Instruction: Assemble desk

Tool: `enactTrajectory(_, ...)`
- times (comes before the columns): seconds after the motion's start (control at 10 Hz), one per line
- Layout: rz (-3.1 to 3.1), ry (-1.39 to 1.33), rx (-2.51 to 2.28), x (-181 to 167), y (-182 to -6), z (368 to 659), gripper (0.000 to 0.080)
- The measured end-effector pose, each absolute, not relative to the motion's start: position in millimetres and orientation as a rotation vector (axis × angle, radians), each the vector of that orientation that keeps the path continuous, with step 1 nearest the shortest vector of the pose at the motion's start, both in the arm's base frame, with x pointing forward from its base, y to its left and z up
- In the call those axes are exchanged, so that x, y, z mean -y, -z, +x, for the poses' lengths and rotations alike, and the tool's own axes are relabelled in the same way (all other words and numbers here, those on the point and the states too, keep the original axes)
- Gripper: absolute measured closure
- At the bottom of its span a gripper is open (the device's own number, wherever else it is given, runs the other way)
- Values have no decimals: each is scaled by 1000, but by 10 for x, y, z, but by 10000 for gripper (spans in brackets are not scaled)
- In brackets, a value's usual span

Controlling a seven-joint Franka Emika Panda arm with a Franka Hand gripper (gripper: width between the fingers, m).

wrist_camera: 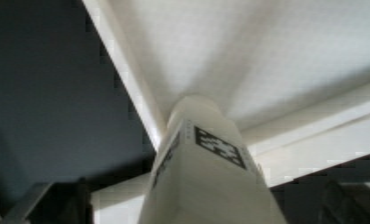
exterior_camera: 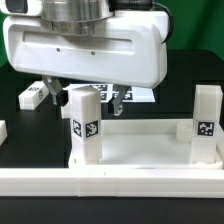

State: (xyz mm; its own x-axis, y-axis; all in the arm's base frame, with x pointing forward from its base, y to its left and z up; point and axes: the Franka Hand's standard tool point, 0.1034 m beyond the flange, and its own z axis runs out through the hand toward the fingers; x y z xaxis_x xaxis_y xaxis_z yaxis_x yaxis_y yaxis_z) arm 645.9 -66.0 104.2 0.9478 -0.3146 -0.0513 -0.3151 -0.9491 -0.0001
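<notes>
White rigid plastic, judged light and slippery: the desk tabletop (exterior_camera: 140,150) lies on the black worktop (exterior_camera: 30,120), two legs (exterior_camera: 85,135) upright at its corners. Claw (exterior_camera: 86,98) is released, jaws straddling one leg top; grip opposite flat faces squarely

The tabletop (exterior_camera: 140,150) is plain white. One standing leg (exterior_camera: 84,125) and the other standing leg (exterior_camera: 206,122) are white too, each bearing a black-and-white patterned square tag (exterior_camera: 86,128). The loose leg (exterior_camera: 33,96) is white. The table (exterior_camera: 25,120) is black.
</notes>
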Motion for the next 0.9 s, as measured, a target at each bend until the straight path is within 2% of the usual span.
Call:
enactTrajectory(0.7, -3099, -70, 683, 685, -1061, 6484, 150)
enactTrajectory(0.9, -3067, -70, 810, 693, -1072, 6487, 165)
